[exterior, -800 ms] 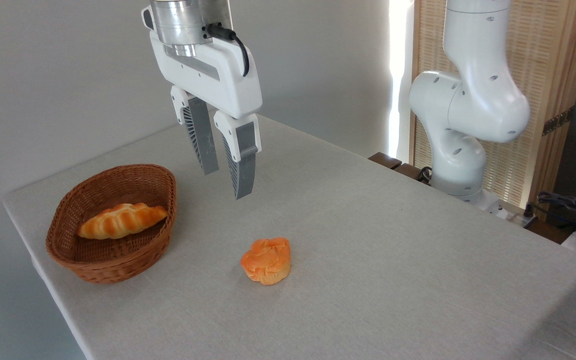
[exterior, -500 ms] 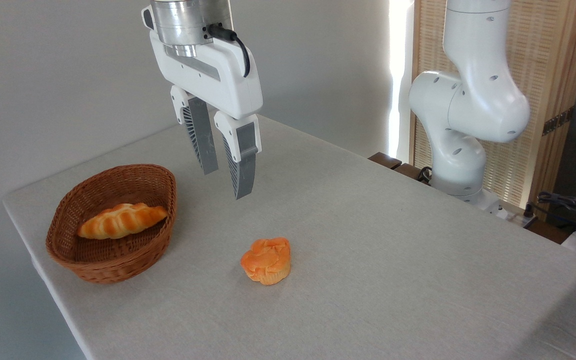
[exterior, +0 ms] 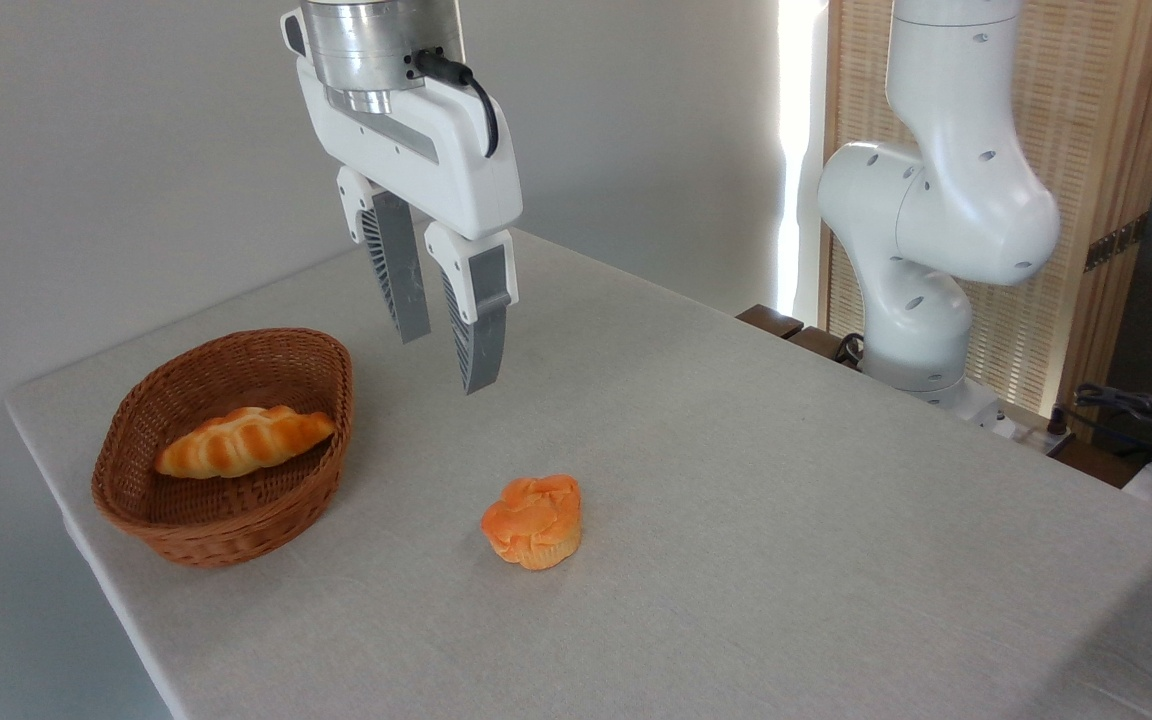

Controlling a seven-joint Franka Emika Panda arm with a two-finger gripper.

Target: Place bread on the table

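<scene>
While the gripper (exterior: 444, 362) hangs w/ fingers apart, nothing held, above the table (exterior: 786, 480); bread (exterior: 243, 440) lies in the wicker basket (exterior: 186, 525), down-left of it; loaf's long axis runs roughly left-right, tilted slightly.

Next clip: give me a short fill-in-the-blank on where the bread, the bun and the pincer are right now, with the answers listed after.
1. The braided bread lies inside the wicker ____.
2. The round orange bun sits directly on the ____, outside the basket.
3. The pincer hangs in the air with its jaws ____, holding nothing.
4. In the picture, the bun is to the ____ of the basket.

Missing words: basket; table; open; right
</scene>
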